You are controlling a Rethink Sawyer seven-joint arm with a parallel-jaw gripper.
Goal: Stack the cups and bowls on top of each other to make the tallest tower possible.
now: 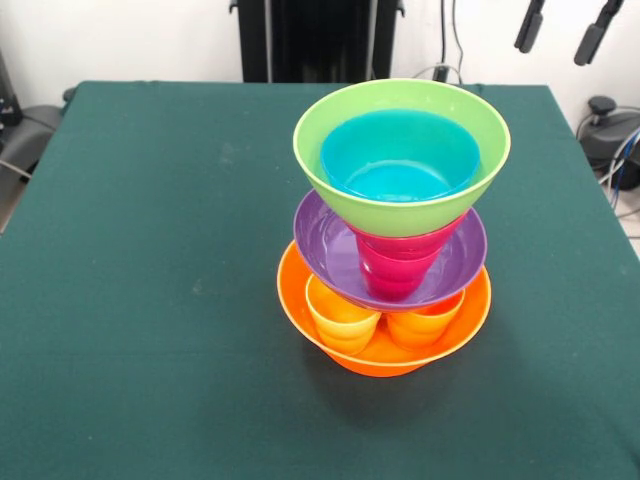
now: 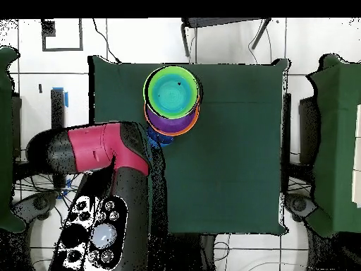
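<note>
Front view: the tower [image 1: 392, 230] stands on the green desk [image 1: 150, 280], right of centre. An orange bowl [image 1: 300, 300] carries a yellow cup [image 1: 340, 318] and an orange cup [image 1: 425, 325], then a purple bowl [image 1: 325, 245], a red cup [image 1: 398, 265], and a lime green bowl [image 1: 400, 210] cradling a light blue bowl [image 1: 400, 155]. Overhead view: the tower sits near the desk's top edge, the red and black arm [image 2: 99, 152] reaching in over the left edge; gripper state, cannot tell.

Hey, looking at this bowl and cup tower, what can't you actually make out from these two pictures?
- Gripper: the front view shows only its fingers; in the overhead view the arm ends beside the tower.
- Orange bowl: the purple bowl covers most of its inside in the front view.
- Red cup: its rim is hidden by the lime green bowl.
</note>
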